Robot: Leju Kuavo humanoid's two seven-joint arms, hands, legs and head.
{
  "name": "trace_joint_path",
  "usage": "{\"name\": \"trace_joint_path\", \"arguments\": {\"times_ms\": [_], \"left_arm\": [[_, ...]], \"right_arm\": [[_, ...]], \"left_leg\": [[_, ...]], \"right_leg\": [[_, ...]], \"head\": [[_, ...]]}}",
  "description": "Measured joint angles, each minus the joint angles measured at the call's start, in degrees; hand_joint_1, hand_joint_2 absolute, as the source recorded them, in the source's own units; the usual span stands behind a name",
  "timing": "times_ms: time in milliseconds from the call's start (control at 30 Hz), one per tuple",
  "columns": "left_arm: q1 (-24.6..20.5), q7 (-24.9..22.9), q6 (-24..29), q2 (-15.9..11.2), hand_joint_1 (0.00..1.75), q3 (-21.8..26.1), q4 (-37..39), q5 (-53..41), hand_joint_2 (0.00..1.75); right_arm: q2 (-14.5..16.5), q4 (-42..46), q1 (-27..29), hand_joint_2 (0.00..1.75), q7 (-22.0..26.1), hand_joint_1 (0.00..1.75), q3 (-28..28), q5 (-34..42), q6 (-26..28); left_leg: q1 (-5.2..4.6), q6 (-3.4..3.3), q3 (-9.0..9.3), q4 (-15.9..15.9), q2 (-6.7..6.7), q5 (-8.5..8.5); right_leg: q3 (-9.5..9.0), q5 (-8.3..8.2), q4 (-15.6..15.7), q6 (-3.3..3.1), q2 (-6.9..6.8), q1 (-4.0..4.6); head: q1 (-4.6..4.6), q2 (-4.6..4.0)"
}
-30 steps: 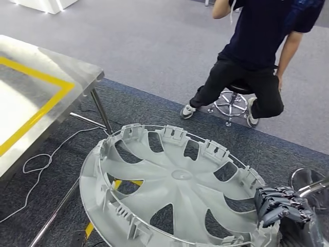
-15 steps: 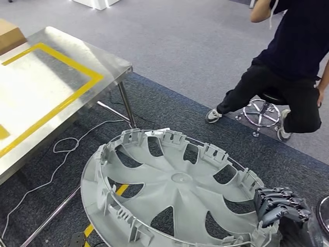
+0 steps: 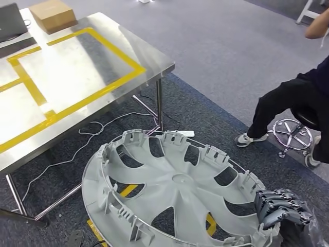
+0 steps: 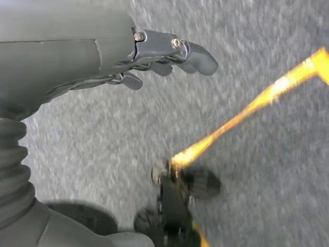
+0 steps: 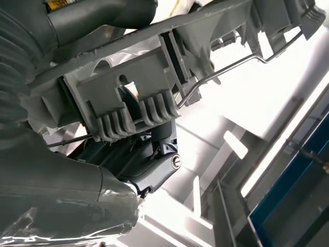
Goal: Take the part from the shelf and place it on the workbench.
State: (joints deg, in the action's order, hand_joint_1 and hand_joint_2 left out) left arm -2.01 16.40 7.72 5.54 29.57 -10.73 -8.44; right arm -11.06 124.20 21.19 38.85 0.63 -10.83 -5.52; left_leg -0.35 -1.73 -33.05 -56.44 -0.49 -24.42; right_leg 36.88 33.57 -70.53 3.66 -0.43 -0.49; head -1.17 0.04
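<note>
A large grey plastic wheel cover (image 3: 170, 188) hangs low in the head view, inner side up, with its clips and wire ring showing. My right hand (image 3: 279, 208) grips its rim at the lower right, dark fingers curled over the edge. In the right wrist view the rim's clip block (image 5: 131, 103) lies across the hand's fingers (image 5: 155, 164). The steel workbench (image 3: 70, 77) with yellow tape lines stands at the upper left, apart from the cover. My left hand (image 4: 116, 56) hangs over grey carpet with fingers stretched out and holds nothing.
A cardboard box (image 3: 52, 14) and a dark laptop (image 3: 12, 21) sit at the workbench's far end. A white cable (image 3: 91, 131) trails on the carpet under it. A person in dark clothes (image 3: 294, 98) sits on a stool (image 3: 293, 131) at the right.
The whole view has swung left: the workbench fills more of the upper left and the person has slid to the right edge. The cover stays in my right hand.
</note>
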Motion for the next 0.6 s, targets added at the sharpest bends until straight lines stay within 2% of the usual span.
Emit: {"name": "trace_joint_path", "arguments": {"times_ms": [33, 67, 100, 133, 167, 200, 233, 267, 300, 333, 367, 433, 467, 500, 533, 567, 600], "left_arm": [[0.0, -0.14, -0.27, 0.03, 0.0, 0.0, 0.0, -0.07, 1.75], [0.03, -0.43, -0.5, 0.04, 0.0, 0.0, 0.0, -0.23, 1.75], [0.07, -0.84, -0.7, 0.05, 0.0, 0.0, 0.0, -0.44, 1.75], [0.08, -1.26, -0.84, 0.06, 0.0, -0.01, 0.0, -0.67, 1.75], [0.08, -1.59, -0.9, 0.06, 0.0, -0.01, 0.0, -0.91, 1.75], [0.04, -1.81, -0.91, 0.04, 0.0, -0.02, 0.0, -1.07, 1.75], [0.01, -1.93, -0.92, 0.02, 0.0, -0.03, 0.0, -1.16, 1.75], [0.01, -2.03, -0.92, -0.01, 0.0, -0.03, 0.0, -1.21, 1.75], [0.07, -2.07, -0.92, -0.04, 0.0, -0.03, 0.0, -1.22, 1.75], [0.18, -2.09, -0.91, -0.07, 0.0, -0.03, 0.0, -1.22, 1.75], [0.3, -2.1, -0.9, -0.09, 0.0, -0.02, 0.0, -1.22, 1.75], [0.29, -2.19, -0.88, -0.09, 0.0, -0.02, 0.0, -1.22, 1.75], [0.19, -2.31, -0.93, -0.06, 0.0, -0.02, 0.0, -1.23, 1.75], [0.09, -2.46, -1.06, -0.02, 0.0, -0.03, 0.0, -1.33, 1.75], [0.05, -2.63, -1.22, 0.0, 0.0, -0.06, 0.0, -1.53, 1.75], [0.07, -2.8, -1.35, 0.03, 0.0, -0.1, 0.0, -1.79, 1.75], [0.13, -2.93, -1.37, 0.06, 0.0, -0.15, 0.0, -2.06, 1.75]], "right_arm": [[0.0, -0.01, 0.06, 1.75, -0.01, 1.75, 0.01, -0.05, 0.01], [0.0, -0.01, 0.12, 1.75, -0.01, 1.75, 0.01, -0.09, 0.01], [0.0, -0.01, 0.17, 1.75, -0.02, 1.75, 0.02, -0.11, 0.02], [0.0, -0.01, 0.2, 1.75, -0.04, 1.75, 0.02, -0.12, 0.04], [0.0, -0.02, 0.2, 1.75, -0.05, 1.75, 0.02, -0.12, 0.06], [0.0, -0.04, 0.22, 1.75, -0.05, 1.75, 0.02, -0.12, 0.09], [0.0, -0.07, 0.23, 1.75, -0.03, 1.75, 0.02, -0.1, 0.12], [0.0, -0.09, 0.23, 1.75, -0.01, 1.75, 0.02, -0.1, 0.15], [0.0, -0.1, 0.23, 1.75, 0.0, 1.75, 0.02, -0.09, 0.17], [0.0, -0.1, 0.23, 1.75, 0.01, 1.75, 0.02, -0.09, 0.19], [0.0, -0.1, 0.19, 1.75, 0.01, 1.75, 0.02, -0.1, 0.18], [0.0, -0.04, 0.28, 1.75, -0.05, 1.75, 0.02, -0.1, 0.23], [0.0, -0.02, 0.39, 1.75, -0.15, 1.75, 0.02, -0.14, 0.35], [0.0, 0.01, 0.56, 1.75, -0.29, 1.75, 0.02, -0.2, 0.54], [0.0, 0.01, 0.73, 1.75, -0.48, 1.75, 0.02, -0.3, 0.77], [0.0, 0.01, 0.9, 1.75, -0.67, 1.75, 0.02, -0.39, 1.01], [0.0, 0.02, 1.07, 1.75, -0.81, 1.75, 0.03, -0.46, 1.24]], "left_leg": [[0.0, -0.03, 0.0, -0.01, -0.69, 0.01], [0.03, -0.02, 0.02, -0.03, -1.42, 0.02], [0.08, 0.01, 0.1, -0.05, -2.19, 0.03], [0.18, 0.1, 0.18, -0.1, -2.98, 0.02], [0.29, 0.31, 0.22, -0.19, -3.77, 0.0], [0.33, 0.59, 0.13, -0.41, -4.52, -0.02], [0.35, 0.94, -0.11, -0.53, -5.19, 0.04], [0.4, 1.36, -0.42, -0.57, -5.83, 0.2], [0.49, 1.78, -0.73, -0.54, -6.45, 0.44], [0.63, 2.15, -0.97, -0.37, -7.09, 0.67], [0.66, 2.49, -1.2, -0.52, -6.9, 0.58], [0.5, 2.97, -2.71, -3.46, -4.34, -1.43], [0.4, 3.17, -4.26, -6.77, -2.41, -3.32], [0.4, 3.33, -6.2, -10.91, -1.11, -5.31], [0.42, 3.42, -7.89, -14.57, -0.46, -6.73], [0.43, 3.43, -8.84, -16.77, -0.2, -7.21], [0.41, 3.36, -8.69, -16.79, -0.08, -6.58]], "right_leg": [[1.69, 0.97, -3.16, 0.1, 0.25, -0.01], [2.5, 0.81, -4.38, 0.14, 0.29, -0.03], [2.13, -0.53, -3.17, 0.16, 0.37, -0.09], [0.64, -2.71, 0.2, 0.2, 0.74, -0.22], [-1.37, -4.68, 4.49, 0.34, 1.95, -0.48], [-3.24, -5.97, 8.4, 0.44, 3.53, -0.76], [-4.54, -6.56, 10.98, 0.39, 4.83, -0.97], [-5.09, -6.48, 12.02, 0.18, 5.74, -1.04], [-5.18, -6.43, 12.16, -0.2, 5.64, -0.93], [-5.18, -6.57, 12.1, -0.67, 4.92, -0.88], [-5.18, -6.7, 12.15, -1.09, 4.21, -0.85], [-5.24, -6.82, 12.37, -1.92, 2.56, -0.91], [-5.24, -6.79, 12.38, -2.21, 1.71, -0.81], [-5.2, -6.73, 12.38, -2.42, 0.82, -0.69], [-5.18, -6.69, 12.37, -2.52, -0.09, -0.58], [-5.19, -6.65, 12.37, -2.57, -0.96, -0.49], [-5.23, -6.62, 12.36, -2.6, -1.76, -0.42]], "head": [[-0.07, 0.0], [-0.07, 0.0], [-0.06, 0.0], [-0.06, 0.0], [-0.07, 0.0], [-0.09, 0.0], [-0.11, 0.0], [-0.11, 0.0], [-0.11, 0.0], [-0.11, 0.0], [-0.06, 0.0], [0.33, 0.0], [0.54, 0.0], [0.7, 0.0], [0.7, 0.0], [0.7, 0.0], [0.71, 0.0]]}}
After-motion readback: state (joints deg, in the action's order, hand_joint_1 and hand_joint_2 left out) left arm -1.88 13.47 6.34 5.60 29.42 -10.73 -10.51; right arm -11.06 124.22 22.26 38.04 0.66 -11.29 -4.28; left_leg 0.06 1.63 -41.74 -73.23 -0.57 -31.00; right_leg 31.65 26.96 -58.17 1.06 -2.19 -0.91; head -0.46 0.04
